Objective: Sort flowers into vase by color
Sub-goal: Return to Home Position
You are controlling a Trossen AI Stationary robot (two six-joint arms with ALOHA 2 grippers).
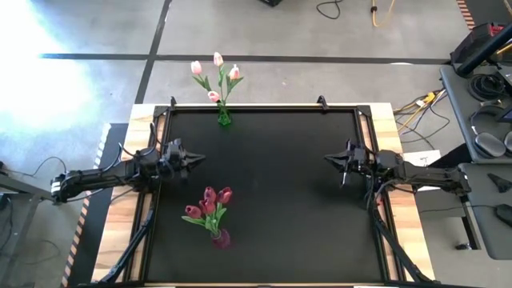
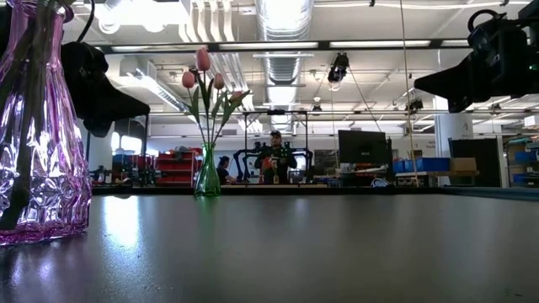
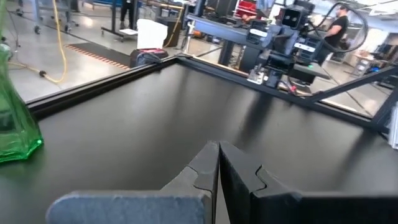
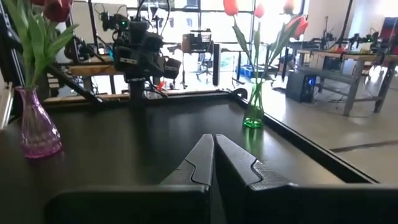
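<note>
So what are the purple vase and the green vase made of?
The purple vase looks like clear tinted glass, or maybe plastic: light shines through its ribbed, glossy wall. The green vase looks the same, see-through and shiny.

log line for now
pale pink tulips in green glass vase | dark red tulips in purple glass vase | left gripper shut | right gripper shut

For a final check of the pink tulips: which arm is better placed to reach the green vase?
Left. The left gripper, shut and empty, is nearer the green vase than the right gripper.
</note>
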